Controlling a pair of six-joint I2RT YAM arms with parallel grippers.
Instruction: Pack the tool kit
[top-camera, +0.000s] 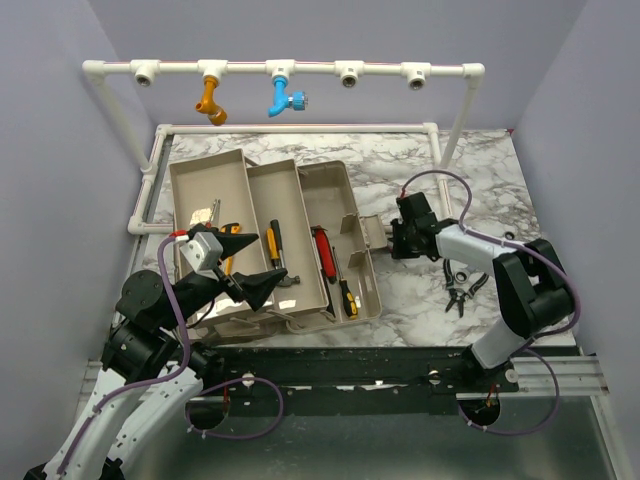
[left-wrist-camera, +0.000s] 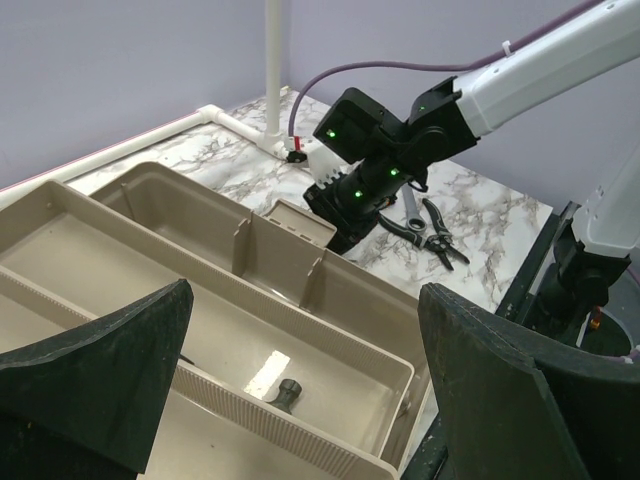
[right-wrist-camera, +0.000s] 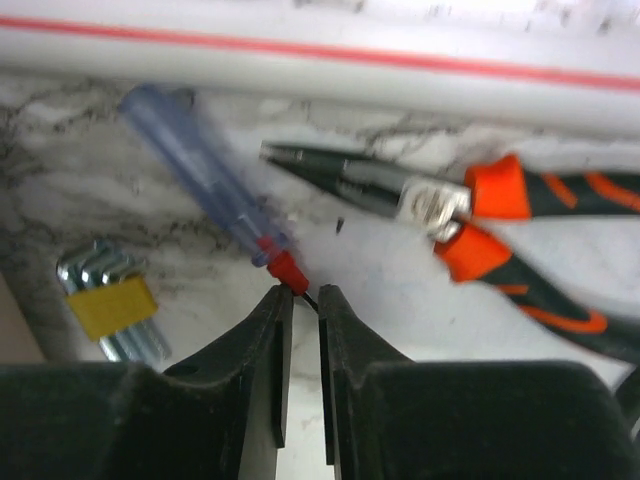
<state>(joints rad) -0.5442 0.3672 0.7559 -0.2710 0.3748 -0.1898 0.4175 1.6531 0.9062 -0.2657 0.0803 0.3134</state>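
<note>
The tool kit's beige box (top-camera: 300, 172) lies open on the marble table, its trays fanned out. In them lie a red-handled tool (top-camera: 324, 252) and yellow-and-black ones (top-camera: 272, 243). My left gripper (top-camera: 252, 265) hovers over the box's near trays (left-wrist-camera: 300, 330) with its fingers (left-wrist-camera: 520, 390) wide apart and nothing between them. My right gripper (top-camera: 393, 240) is low beside the box's right edge. In the right wrist view its jaws (right-wrist-camera: 302, 300) are nearly together on the thin shaft of a clear blue screwdriver (right-wrist-camera: 195, 165) with a red collar.
Orange-and-black pliers (right-wrist-camera: 480, 215) and a yellow hex key set (right-wrist-camera: 110, 305) lie near the screwdriver. Dark pliers (top-camera: 462, 285) rest on the table by the right arm. A white pipe frame (top-camera: 300, 70) with orange and blue fittings borders the far side.
</note>
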